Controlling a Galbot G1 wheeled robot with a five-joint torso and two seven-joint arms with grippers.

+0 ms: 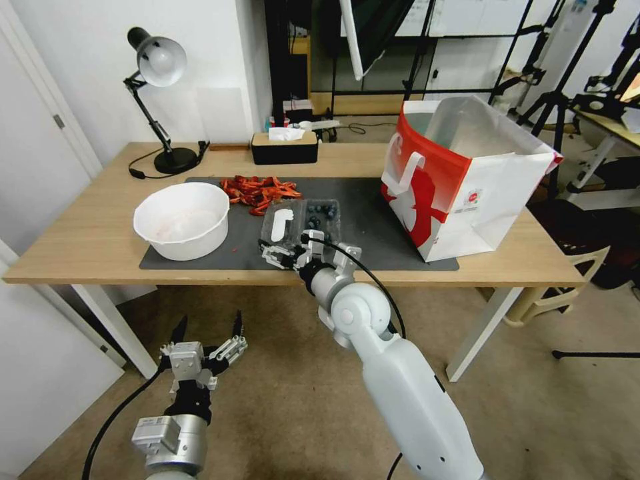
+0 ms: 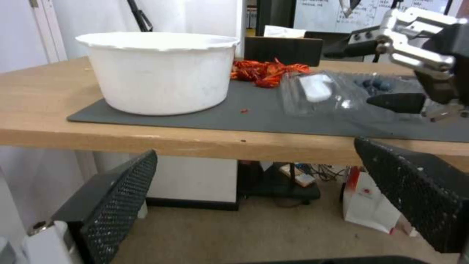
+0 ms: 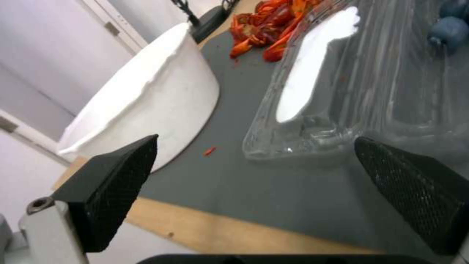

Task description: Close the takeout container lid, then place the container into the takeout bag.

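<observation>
The takeout container (image 1: 319, 220) is clear, glossy plastic, its lid (image 3: 342, 84) ribbed and shiny. The takeout bag (image 1: 467, 187) is smooth paper with a silvery lining. The surface (image 1: 80, 233) is matt wood under a dull grey mat (image 1: 373, 220). The right gripper (image 3: 254, 183) has black pads (image 3: 122, 183) with a rough, dotted texture.

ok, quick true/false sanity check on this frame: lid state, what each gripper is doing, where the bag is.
1. The lid lies open beside the berry tray. True.
2. The right gripper is shut on the lid. False: its fingers are open, at the lid's near edge.
3. The left gripper hangs open below the table edge. True.
4. The takeout container is inside the takeout bag. False: it sits on the dark mat, left of the bag.
5. The white bowl holds the blueberries. False: they are in the container.
</observation>
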